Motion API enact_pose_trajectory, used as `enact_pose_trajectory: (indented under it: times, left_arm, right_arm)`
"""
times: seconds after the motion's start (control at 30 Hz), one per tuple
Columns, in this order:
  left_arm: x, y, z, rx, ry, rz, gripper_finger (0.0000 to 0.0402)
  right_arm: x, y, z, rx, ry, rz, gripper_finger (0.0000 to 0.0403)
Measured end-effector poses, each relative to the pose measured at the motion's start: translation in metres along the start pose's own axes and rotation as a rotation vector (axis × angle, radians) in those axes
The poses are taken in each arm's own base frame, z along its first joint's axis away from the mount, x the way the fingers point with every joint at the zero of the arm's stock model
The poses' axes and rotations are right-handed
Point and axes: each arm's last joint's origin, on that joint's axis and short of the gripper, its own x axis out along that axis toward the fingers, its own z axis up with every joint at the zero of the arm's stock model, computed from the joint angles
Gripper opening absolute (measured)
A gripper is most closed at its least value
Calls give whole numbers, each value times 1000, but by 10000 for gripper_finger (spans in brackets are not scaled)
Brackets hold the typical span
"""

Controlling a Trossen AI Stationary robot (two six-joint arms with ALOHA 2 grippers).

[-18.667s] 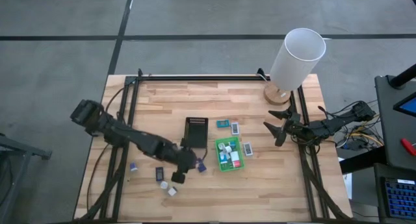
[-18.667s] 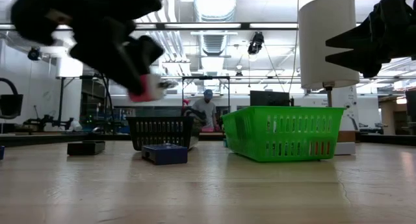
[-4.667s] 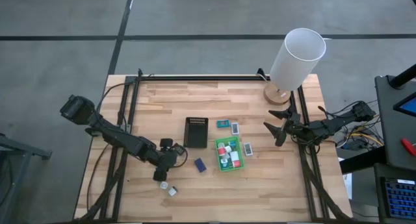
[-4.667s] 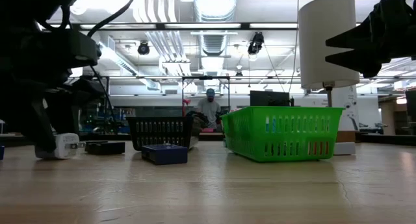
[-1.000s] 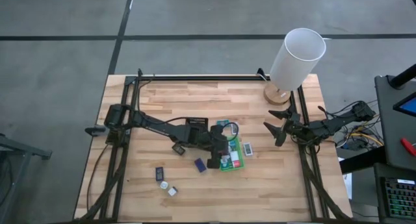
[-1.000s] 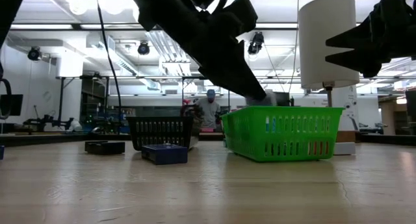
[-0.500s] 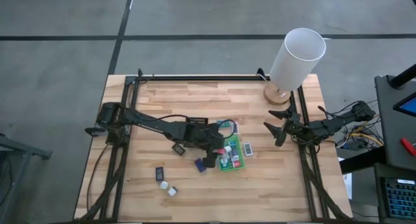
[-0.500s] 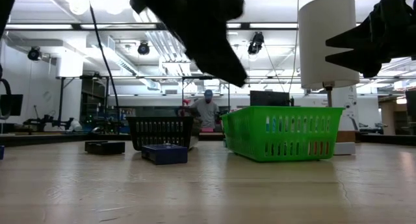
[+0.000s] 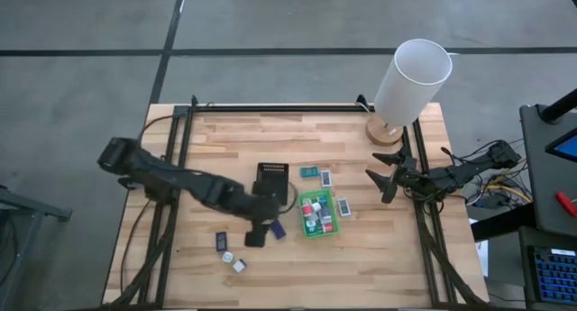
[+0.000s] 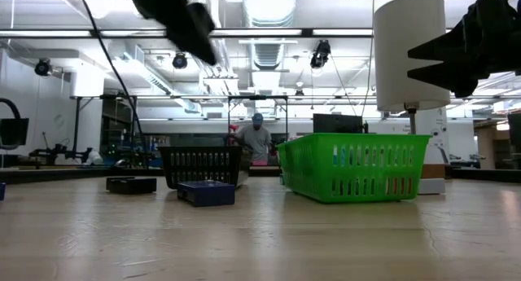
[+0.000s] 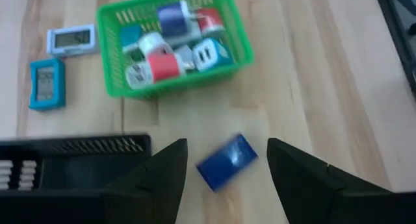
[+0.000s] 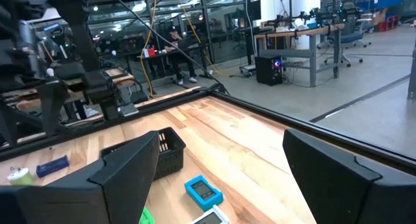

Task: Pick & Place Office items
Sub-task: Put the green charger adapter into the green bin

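Left gripper (image 11: 224, 162) retreated from green tray (image 9: 317, 228), open above blue block (image 11: 226, 161).

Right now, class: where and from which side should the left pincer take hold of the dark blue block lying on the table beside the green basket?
Grip the dark blue block across its two long sides, coming straight down from above. It lies flat and askew on bare wood, apart from the green basket and black tray. The left pincer hangs open above it.

A robotics laboratory is indicated by exposed ceiling ducts (image 10: 264, 4), equipment-laden workbenches (image 12: 305, 39), a concrete floor (image 9: 270, 41) and a seated person (image 10: 257, 138) beyond the wooden counter (image 9: 225, 135).
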Motion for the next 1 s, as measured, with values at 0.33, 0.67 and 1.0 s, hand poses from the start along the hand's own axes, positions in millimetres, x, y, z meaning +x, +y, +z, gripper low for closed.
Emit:
enact_pose_trajectory:
  times: [0.33,0.67,1.0]
  left_arm:
    - [-12,-17,-63,-261,82,44,218]
    - [-21,-38,-111,-333,139,0,218]
    - [-29,-75,-142,-193,130,-12,218]
  right_arm:
    - [0,0,0,-1,1,0,318]
    - [0,0,0,1,-1,0,327]
    - [0,0,0,0,0,0,318]
